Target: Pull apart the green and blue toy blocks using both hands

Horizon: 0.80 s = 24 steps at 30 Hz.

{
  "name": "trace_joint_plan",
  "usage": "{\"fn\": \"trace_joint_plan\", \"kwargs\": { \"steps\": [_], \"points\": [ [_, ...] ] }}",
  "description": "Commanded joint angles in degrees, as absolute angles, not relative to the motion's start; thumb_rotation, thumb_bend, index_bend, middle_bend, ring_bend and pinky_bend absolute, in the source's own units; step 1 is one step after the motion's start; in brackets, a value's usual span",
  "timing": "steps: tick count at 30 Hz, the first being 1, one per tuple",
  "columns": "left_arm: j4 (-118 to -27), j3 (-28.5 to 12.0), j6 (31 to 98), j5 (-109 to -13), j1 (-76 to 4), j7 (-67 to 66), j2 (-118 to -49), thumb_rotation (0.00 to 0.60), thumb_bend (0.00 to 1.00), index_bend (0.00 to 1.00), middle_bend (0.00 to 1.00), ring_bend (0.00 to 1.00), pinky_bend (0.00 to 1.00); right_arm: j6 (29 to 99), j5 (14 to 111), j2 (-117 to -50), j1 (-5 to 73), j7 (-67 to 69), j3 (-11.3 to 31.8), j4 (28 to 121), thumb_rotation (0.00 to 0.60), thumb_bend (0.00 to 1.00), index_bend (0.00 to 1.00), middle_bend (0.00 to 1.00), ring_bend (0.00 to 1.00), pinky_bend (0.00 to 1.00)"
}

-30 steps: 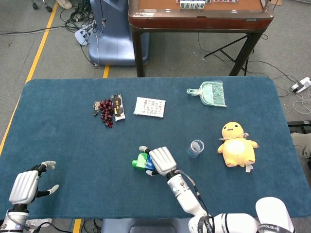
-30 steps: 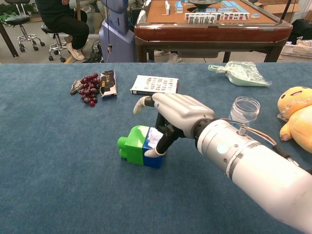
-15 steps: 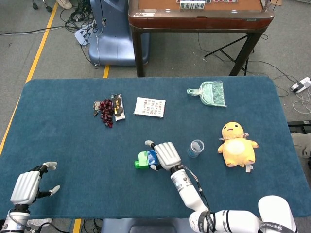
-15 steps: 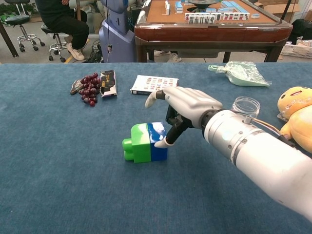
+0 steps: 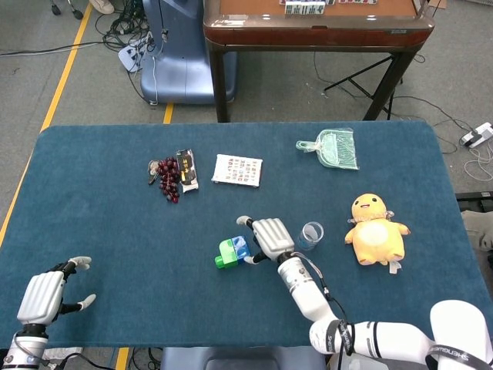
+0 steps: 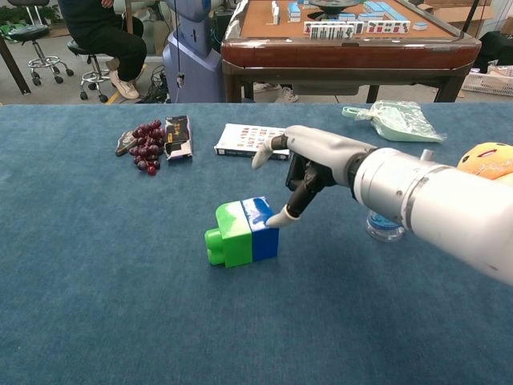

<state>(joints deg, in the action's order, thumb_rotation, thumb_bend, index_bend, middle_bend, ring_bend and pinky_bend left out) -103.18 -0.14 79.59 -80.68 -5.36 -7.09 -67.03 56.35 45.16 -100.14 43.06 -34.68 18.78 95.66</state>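
The clear plastic cup [image 5: 311, 233] stands just right of the right hand [image 6: 309, 164], whose spread fingers hold nothing beside the joined green and blue toy blocks [image 6: 242, 233]. The left hand [image 5: 42, 297], well left, is spread.

Green block [image 6: 228, 233] joined to blue block [image 6: 261, 228] on a teal tablecloth [image 6: 96, 265]
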Motion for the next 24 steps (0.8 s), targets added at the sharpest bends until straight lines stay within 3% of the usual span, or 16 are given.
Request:
{"fn": "trace_joint_plan", "kwargs": {
  "steps": [1,11,24],
  "points": [
    [-103.22,-0.19,79.53,-80.66,-5.42,-7.20,-67.05,0.600,0.16,0.34,0.35,0.36,0.44,55.83,39.62,-97.31,45.51,-37.48,19.78,98.85,0.600,0.00,0.25,1.00,0.99,1.00],
    [-103.47,-0.31,79.58,-80.60,-5.48,-7.16,-66.75,0.600,0.16,0.34,0.35,0.36,0.44,56.39,30.55,-95.21,50.79,-41.07,18.23,100.29,0.600,0.00,0.25,1.00,0.99,1.00],
    [-103.10,-0.02,79.33,-80.57,-5.43,-7.14,-67.06,0.600,0.16,0.34,0.35,0.36,0.44,57.61,26.45,-95.25,54.60,-40.88,15.77,99.13,0.600,0.00,0.25,1.00,0.99,1.00]
  ]
}}
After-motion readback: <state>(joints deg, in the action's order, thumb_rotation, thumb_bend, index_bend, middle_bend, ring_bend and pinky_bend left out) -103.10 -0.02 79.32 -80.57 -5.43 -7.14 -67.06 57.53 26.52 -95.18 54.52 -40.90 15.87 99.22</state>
